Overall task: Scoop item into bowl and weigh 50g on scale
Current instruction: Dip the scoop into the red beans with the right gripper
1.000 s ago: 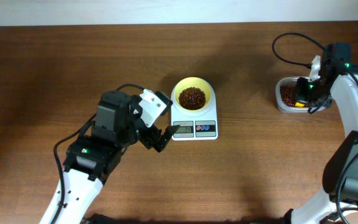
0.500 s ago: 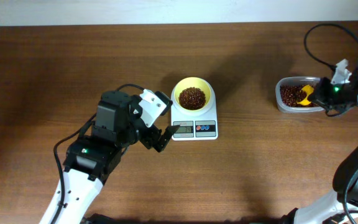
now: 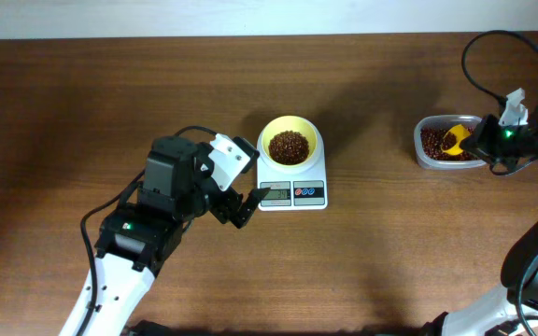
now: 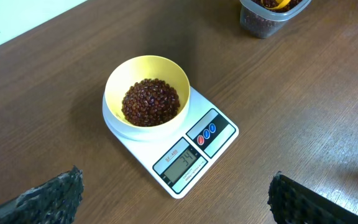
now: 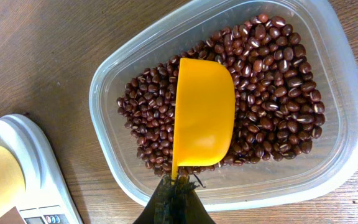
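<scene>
The brown wooden table [image 3: 110, 93] carries every item. We find the left arm where it was a second ago. The left gripper [image 3: 243, 179] sits just beside the display edge of the scale, fingers spread wide and holding nothing. The right gripper [image 5: 174, 196] has shifted toward the table's right edge. This uncovers more of the clear rounded-rectangular plastic container [image 5: 334, 155], which it previously partly hid from overhead. Its fingers are clamped on the handle of the small yellow plastic scoop [image 5: 204, 112], held over the container's beans [image 5: 272, 81]. The small white square digital scale [image 3: 292, 193] stands well apart from the container and reads 34. On it sits the round pale yellow bowl [image 4: 135, 68], holding a heap of dark red-brown beans [image 4: 151, 102].
</scene>
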